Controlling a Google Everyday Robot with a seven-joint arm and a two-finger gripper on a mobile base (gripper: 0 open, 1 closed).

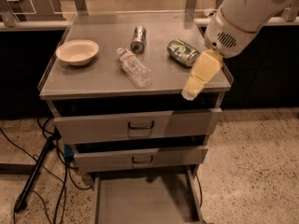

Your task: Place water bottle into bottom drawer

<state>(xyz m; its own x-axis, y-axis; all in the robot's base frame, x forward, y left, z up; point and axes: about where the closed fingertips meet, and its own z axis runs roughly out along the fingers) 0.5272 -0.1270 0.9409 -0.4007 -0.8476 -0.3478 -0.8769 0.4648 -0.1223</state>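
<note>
The water bottle [134, 67], clear ribbed plastic with a white cap, lies on its side in the middle of the grey cabinet top [93, 83]. The bottom drawer [145, 202] is pulled open below the two upper drawers, its flat grey floor bare. My gripper [192, 91] hangs from the white arm at the right, with pale yellow fingers over the cabinet top's front right corner. It is to the right of the bottle, apart from it, and holds nothing.
A white bowl [77, 52] sits at the left of the top. A silver can [138, 38] lies behind the bottle and a green can [183, 52] lies right of it, close to the gripper. Cables and a dark stand [37, 167] lie on the floor at the left.
</note>
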